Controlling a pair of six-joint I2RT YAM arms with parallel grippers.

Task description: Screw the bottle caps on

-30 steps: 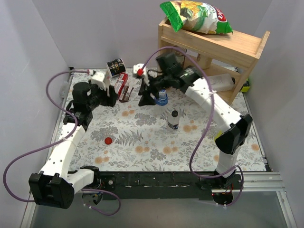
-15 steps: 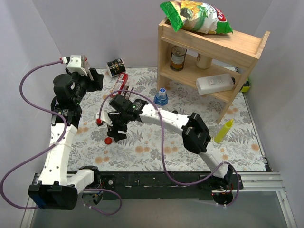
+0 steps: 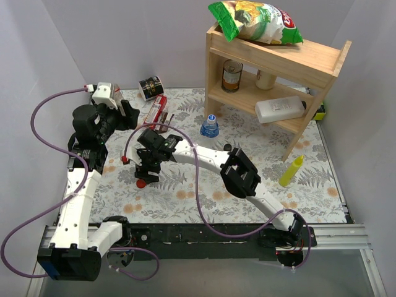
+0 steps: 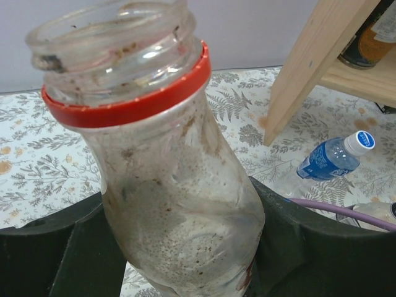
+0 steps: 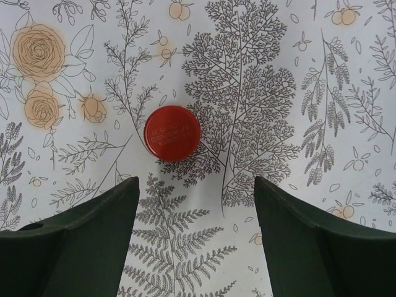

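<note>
My left gripper (image 3: 128, 115) is shut on a clear, grimy bottle (image 4: 167, 185) with a red ring under its open mouth, and holds it raised at the back left. My right gripper (image 3: 146, 171) hangs open just above the mat, reaching far left. The red cap (image 5: 172, 133) lies flat on the mat just ahead of the open fingers (image 5: 80, 238), apart from them; it also shows in the top view (image 3: 141, 183). A blue-labelled bottle (image 3: 210, 127) with a blue and white cap stands at the back middle, and it also shows in the left wrist view (image 4: 334, 158). A black cap (image 3: 227, 147) peeks out behind the right arm.
A wooden shelf (image 3: 272, 68) at the back right carries a chip bag (image 3: 257, 20), a can (image 3: 232, 75) and a white jug (image 3: 279, 109). A yellow squeeze bottle (image 3: 291, 170) stands at the right. A black tin (image 3: 149, 87) and a red box (image 3: 158, 110) lie at the back left.
My right gripper has left the blue bottle at the back and swung left and forward, down over the red cap. My left gripper has pulled back towards the wall with the bottle.
</note>
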